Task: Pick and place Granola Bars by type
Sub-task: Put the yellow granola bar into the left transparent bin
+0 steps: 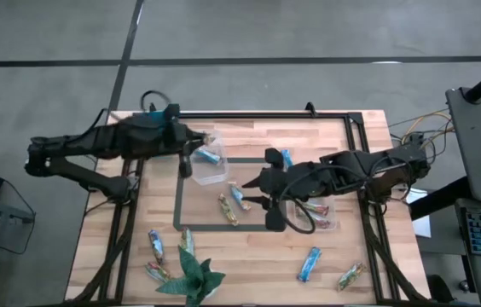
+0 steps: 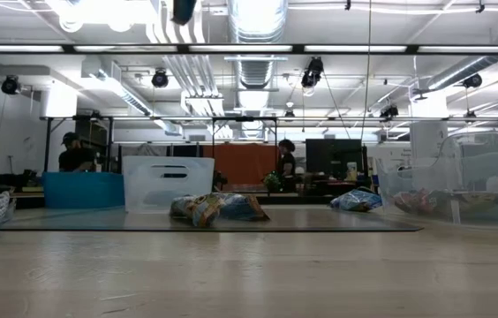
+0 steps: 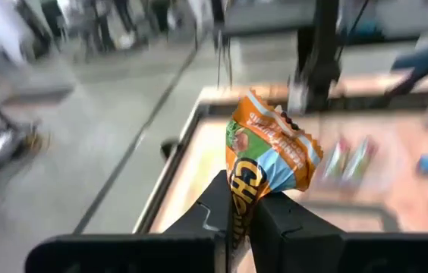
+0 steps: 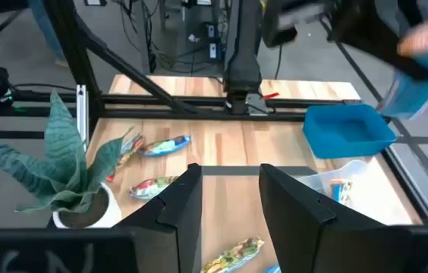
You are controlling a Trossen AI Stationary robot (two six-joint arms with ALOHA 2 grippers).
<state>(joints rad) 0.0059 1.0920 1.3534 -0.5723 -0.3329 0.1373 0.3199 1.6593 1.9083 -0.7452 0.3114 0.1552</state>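
Left gripper (image 3: 238, 216) clamps an orange bar (image 3: 271, 155) over the wooden table (image 1: 343, 141).

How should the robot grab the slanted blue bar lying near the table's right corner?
Pinch the blue granola bar across its narrow middle, coming straight down from above. It lies flat and slanted, with bare wood along both long sides. The open right tool is nearer; the left tool holds an orange-wrapped bar.
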